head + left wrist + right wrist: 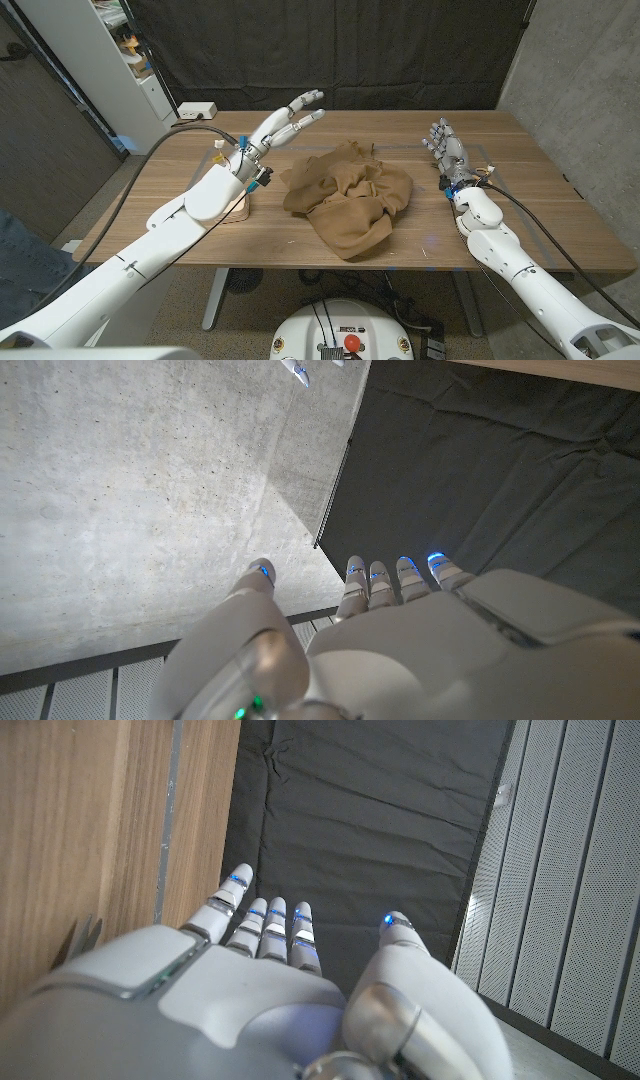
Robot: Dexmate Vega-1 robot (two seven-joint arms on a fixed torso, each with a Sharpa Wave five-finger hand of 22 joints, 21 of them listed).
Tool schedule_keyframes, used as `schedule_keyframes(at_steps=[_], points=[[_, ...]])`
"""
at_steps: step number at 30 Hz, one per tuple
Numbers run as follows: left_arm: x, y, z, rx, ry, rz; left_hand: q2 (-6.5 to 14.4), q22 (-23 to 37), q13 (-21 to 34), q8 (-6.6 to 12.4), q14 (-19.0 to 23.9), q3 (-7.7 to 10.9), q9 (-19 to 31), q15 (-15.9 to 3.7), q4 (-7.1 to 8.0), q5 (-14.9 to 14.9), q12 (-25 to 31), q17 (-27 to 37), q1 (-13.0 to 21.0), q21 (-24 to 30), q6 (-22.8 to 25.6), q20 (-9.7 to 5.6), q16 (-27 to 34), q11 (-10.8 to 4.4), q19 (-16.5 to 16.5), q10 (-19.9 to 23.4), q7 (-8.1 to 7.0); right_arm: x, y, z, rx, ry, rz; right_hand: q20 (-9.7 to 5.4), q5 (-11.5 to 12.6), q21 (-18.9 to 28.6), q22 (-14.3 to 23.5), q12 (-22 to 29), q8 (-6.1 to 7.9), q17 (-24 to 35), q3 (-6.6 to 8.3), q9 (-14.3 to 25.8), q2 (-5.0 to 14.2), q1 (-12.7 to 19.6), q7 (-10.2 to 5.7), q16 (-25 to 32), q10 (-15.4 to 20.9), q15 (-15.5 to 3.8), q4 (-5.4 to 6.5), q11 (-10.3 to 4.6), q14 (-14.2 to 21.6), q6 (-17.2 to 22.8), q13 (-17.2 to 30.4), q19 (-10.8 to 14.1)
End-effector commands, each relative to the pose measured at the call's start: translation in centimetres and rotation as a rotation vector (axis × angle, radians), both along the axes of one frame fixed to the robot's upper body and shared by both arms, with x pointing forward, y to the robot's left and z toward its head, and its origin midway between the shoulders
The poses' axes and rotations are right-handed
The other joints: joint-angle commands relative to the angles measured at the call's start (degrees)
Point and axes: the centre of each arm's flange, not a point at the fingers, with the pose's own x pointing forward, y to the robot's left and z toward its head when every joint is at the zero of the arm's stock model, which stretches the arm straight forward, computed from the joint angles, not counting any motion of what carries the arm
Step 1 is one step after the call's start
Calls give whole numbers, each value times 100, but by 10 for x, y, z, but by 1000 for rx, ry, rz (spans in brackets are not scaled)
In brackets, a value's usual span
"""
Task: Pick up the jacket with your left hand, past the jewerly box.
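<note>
This looks like a robotics lab or test room, not a home. A wooden table [420,250] on a metal stand sits inside a bare space: a black curtain [340,50] hangs across the back at twelve o'clock, a raw concrete wall [580,80] rises at two o'clock, and ribbed grey panels [570,890] show in the right wrist view. At ten o'clock a white shelf unit [120,60] holds small items, and a white power strip [197,109] lies on the table's far edge at eleven o'clock. Black cables [150,165] trail over the tabletop.
</note>
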Motion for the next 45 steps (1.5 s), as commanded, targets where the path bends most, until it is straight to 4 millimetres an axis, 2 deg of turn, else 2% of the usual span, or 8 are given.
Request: schedule_keyframes(at_steps=[1, 15, 31, 45], points=[[-5, -9, -1, 60, -65, 65, -16, 19, 1, 29, 54, 20, 10, 8, -46, -1, 22, 12, 78, 22, 53, -8, 33, 8, 25, 37, 14, 0, -3, -2, 15, -1, -1, 2, 15, -34, 33, -11, -3, 14, -13, 19, 9, -6, -34, -8, -4, -14, -20, -12, 34, 36, -3, -38], [-11, -18, 0, 107, -99, 106, -4, 18, -2, 24, 87, 29, 11, 3, -82, -5, 28, 11, 110, 33, 79, 21, 34, 4, 71, 67, 1, 3, -4, 1, 15, -4, 4, 8, 17, -36, 33, -7, -4, 2, -18, 18, 9, -10, -44, -10, 7, -15, -26, -1, 32, 45, -9, -40], [-20, -38, -2, 180, -154, 144, 8, 18, -4, 13, 143, 41, 12, 1, -134, -7, 36, 12, 154, 67, 102, 51, 38, 2, 193, 111, -37, 1, -8, 0, 14, -5, 8, 7, 19, -36, 33, -14, -5, -10, -22, 17, 19, -20, -42, -10, -10, -17, -28, -4, 30, 51, -15, -34], [-26, -39, -4, 222, -165, 166, 14, 20, -5, 12, 182, 49, 14, 0, -178, -7, 36, 13, 191, 76, 135, 118, 38, -7, 253, 127, -53, -4, -7, 0, 9, -7, 9, 11, 20, -37, 33, -17, -7, -22, -22, 17, 26, -18, -46, -12, -19, -18, -36, -10, 26, 55, -19, -33]])
